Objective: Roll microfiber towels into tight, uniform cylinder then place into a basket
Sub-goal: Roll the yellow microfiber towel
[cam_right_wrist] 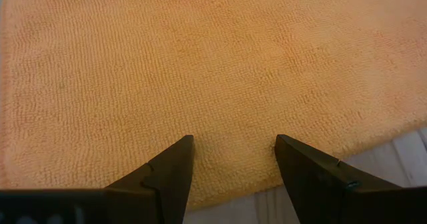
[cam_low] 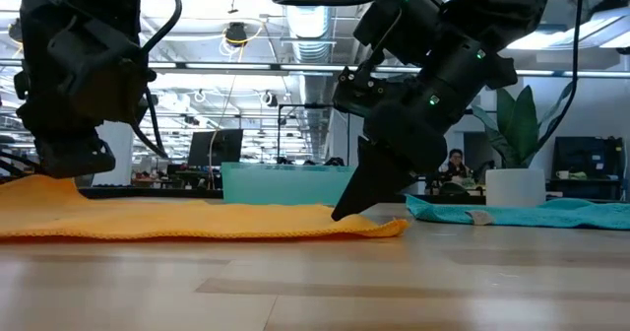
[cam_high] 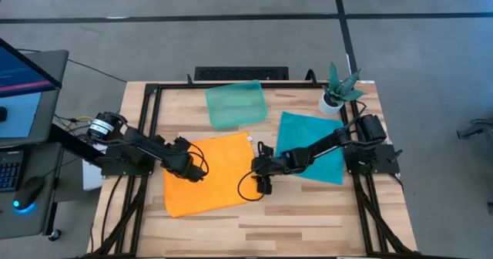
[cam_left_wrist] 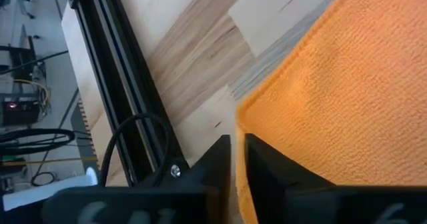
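Towels both lie flat and unrolled, orange towel (cam_high: 209, 173) mid-table, teal towel (cam_high: 312, 145) beside it; basket (cam_high: 236, 104) holds nothing; left gripper (cam_high: 187, 161) nearly clenched at the orange edge; right gripper (cam_right_wrist: 233, 174) spread over it.

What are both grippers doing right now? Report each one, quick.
Left gripper: nearly closed at the left edge of the orange towel, not clearly gripping it.
Right gripper: open, fingertips at the orange towel's right edge, holding nothing.
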